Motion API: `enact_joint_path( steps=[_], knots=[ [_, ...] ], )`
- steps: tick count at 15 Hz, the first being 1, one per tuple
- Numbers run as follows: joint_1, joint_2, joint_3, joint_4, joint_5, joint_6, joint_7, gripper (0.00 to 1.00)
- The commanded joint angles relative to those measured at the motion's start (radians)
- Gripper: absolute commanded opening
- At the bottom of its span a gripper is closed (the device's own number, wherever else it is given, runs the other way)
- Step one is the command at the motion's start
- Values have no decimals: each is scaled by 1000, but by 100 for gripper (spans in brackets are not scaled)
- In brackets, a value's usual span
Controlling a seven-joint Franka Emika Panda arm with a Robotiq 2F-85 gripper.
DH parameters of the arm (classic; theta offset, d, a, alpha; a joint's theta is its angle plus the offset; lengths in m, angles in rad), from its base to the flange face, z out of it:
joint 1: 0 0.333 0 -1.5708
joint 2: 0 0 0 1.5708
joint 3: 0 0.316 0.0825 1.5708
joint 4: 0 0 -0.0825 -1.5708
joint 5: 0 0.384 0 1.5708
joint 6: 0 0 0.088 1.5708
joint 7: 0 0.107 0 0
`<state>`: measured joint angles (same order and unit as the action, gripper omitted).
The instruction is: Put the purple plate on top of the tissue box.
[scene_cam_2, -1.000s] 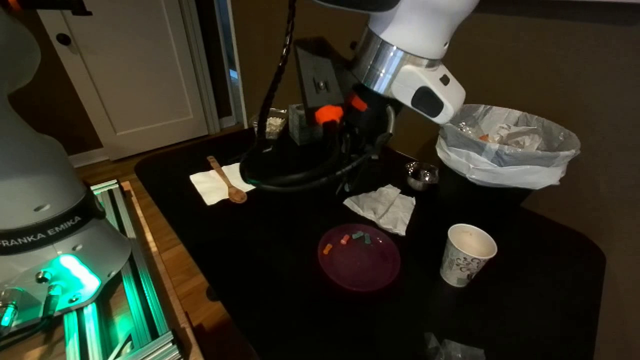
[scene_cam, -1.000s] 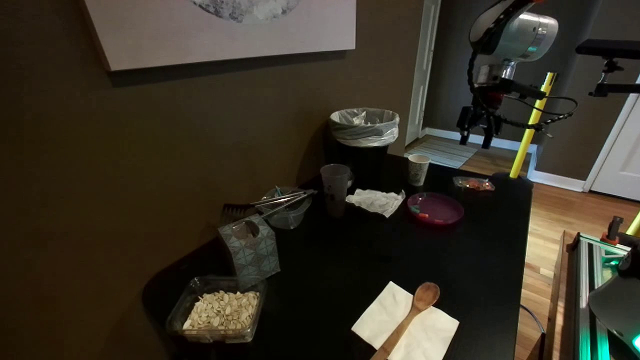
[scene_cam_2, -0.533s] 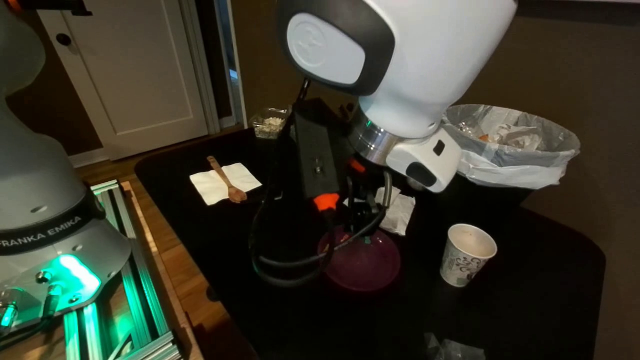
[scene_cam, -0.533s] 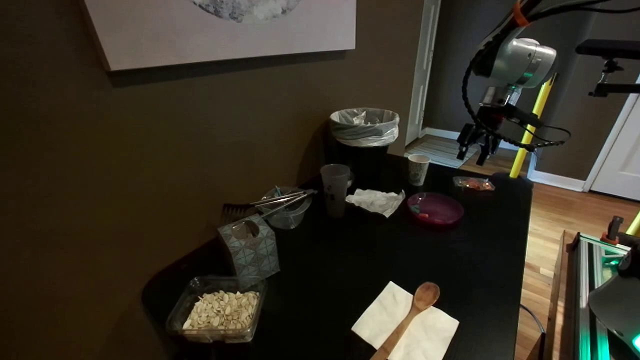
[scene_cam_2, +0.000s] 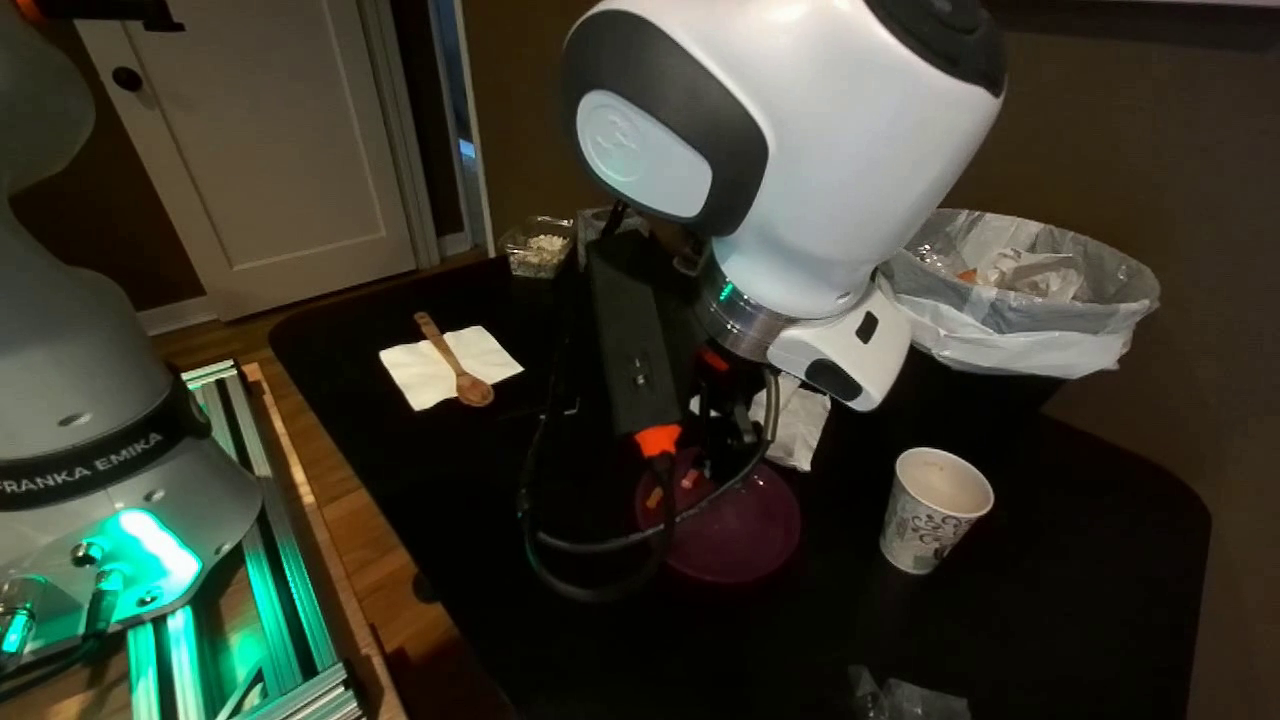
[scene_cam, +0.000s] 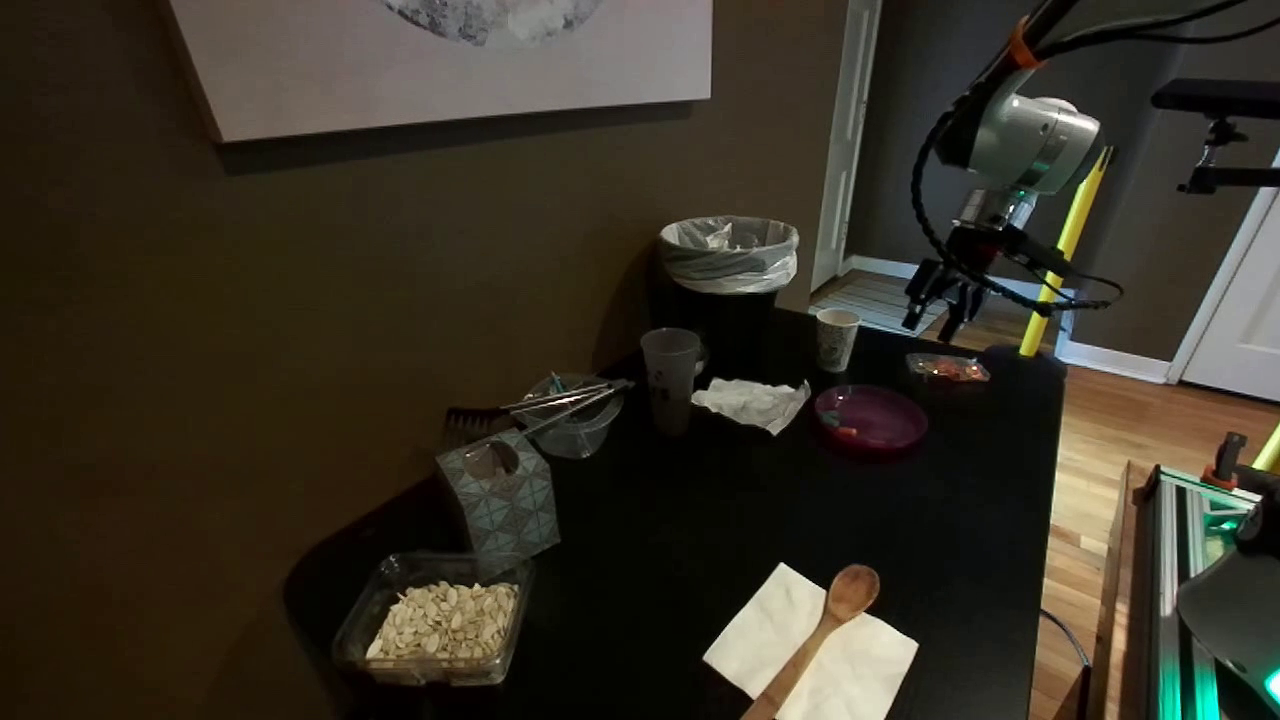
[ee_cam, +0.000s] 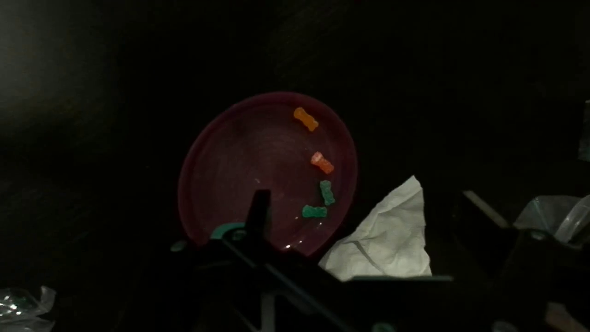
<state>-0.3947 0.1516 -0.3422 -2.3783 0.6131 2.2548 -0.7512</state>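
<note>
The purple plate (scene_cam: 873,418) lies flat on the black table, with several small orange and green candies on it. In an exterior view my arm's cable partly covers the plate (scene_cam_2: 740,535). The tissue box (scene_cam: 505,500) stands at the far end of the table from my gripper, with a dark round opening in its top. It is mostly hidden behind my arm in an exterior view (scene_cam_2: 597,228). My gripper (scene_cam: 930,327) is open, empty and above the table. In the wrist view its fingers (ee_cam: 366,194) are wide apart, one overlapping the plate (ee_cam: 249,152).
A crumpled napkin (scene_cam: 755,402) lies beside the plate. A paper cup (scene_cam_2: 935,510), a tall translucent cup (scene_cam: 670,380), a bowl with utensils (scene_cam: 575,425) and a trash bin (scene_cam: 730,265) stand nearby. A seed tub (scene_cam: 440,620) touches or nearly touches the tissue box. A wooden spoon (scene_cam: 850,592) lies on napkins.
My arm has come down and tilted, and the gripper has moved lower, closer to the plate. The plate, tissue box and other things have not moved.
</note>
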Motion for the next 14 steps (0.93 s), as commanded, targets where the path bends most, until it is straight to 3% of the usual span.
enact_joint_path(
  steps=[1, 4, 6, 14],
  knots=[
    [-46, 95, 36, 40, 172, 18, -204, 100],
    [-63, 156, 40, 69, 214, -2, -286, 100],
    [-52, 117, 32, 42, 179, 2, -245, 100],
    [-59, 155, 39, 66, 185, 3, -261, 100]
  ],
)
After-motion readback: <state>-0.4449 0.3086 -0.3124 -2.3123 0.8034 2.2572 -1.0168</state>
